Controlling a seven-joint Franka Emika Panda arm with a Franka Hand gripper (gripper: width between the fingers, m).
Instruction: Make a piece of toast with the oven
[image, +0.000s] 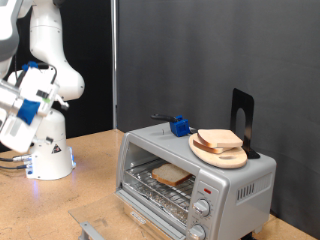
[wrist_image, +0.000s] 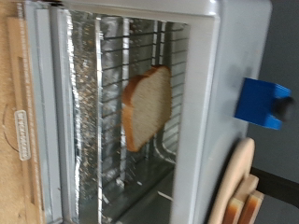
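The silver oven (image: 235, 180) stands on the wooden table at the exterior view's lower right, with its glass door (image: 100, 228) folded down open. The piece of toast (image: 172, 175) lies on the wire rack inside. In the wrist view the toast (wrist_image: 148, 107) shows pale with a brown crust on the rack, inside the oven (wrist_image: 220, 56). My gripper (image: 15, 120) hangs in the air at the exterior view's far left, well away from the oven. Its fingers do not show in the wrist view, and nothing is seen between them.
A wooden plate with several bread slices (image: 220, 145) sits on the oven's top; it also shows in the wrist view (wrist_image: 238, 191). A blue object (image: 180, 126) and a black stand (image: 243, 120) are on the oven top too. The robot's white base (image: 50, 155) stands at the left.
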